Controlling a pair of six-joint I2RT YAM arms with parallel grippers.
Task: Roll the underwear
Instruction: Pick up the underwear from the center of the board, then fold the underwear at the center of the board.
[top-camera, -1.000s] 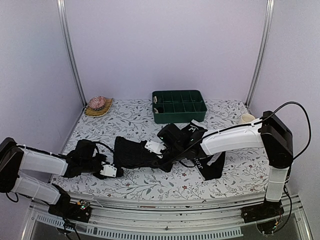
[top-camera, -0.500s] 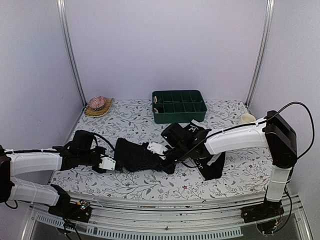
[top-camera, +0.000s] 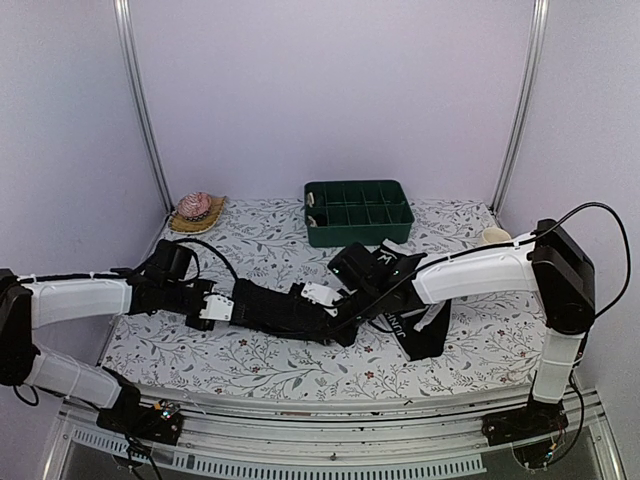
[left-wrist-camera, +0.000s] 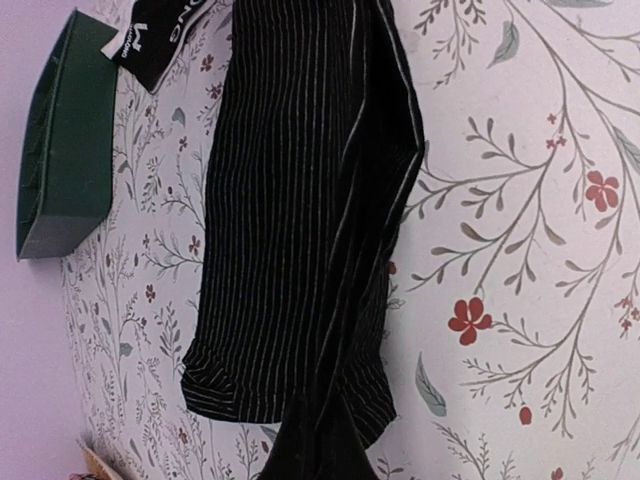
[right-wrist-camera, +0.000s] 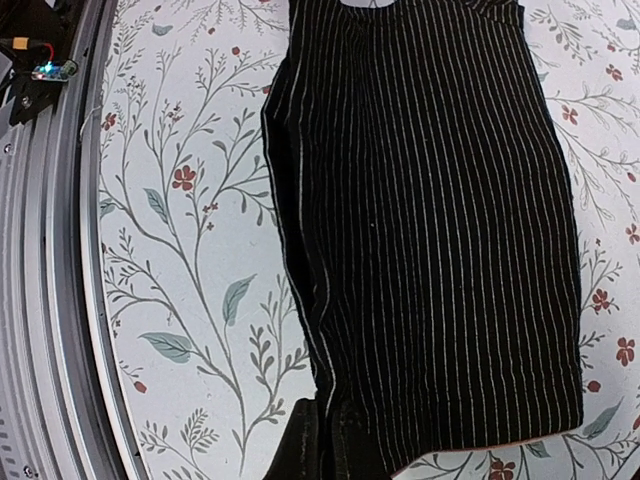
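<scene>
Middle: black white-striped fabric boxer briefs (top-camera: 272, 308) lie left to right on the flower-printed worktop (top-camera: 270, 360); the left tool (top-camera: 232, 309) is closed on their left end, the right tool (top-camera: 305, 295) on their right end
Right of middle: a second pair of black fabric boxer briefs (top-camera: 425, 338) lies just right of the striped pair, partly under the right arm
Back middle: green plastic compartment tray (top-camera: 358, 236), behind both pairs its front at the second pair's back end
Back left: flat woven straw mat (top-camera: 214, 214) in the corner; pink ribbed shell-shaped object (top-camera: 194, 206) on it
Back right: small cream cup (top-camera: 492, 237), right of the tray, near the worktop's right edge
</scene>
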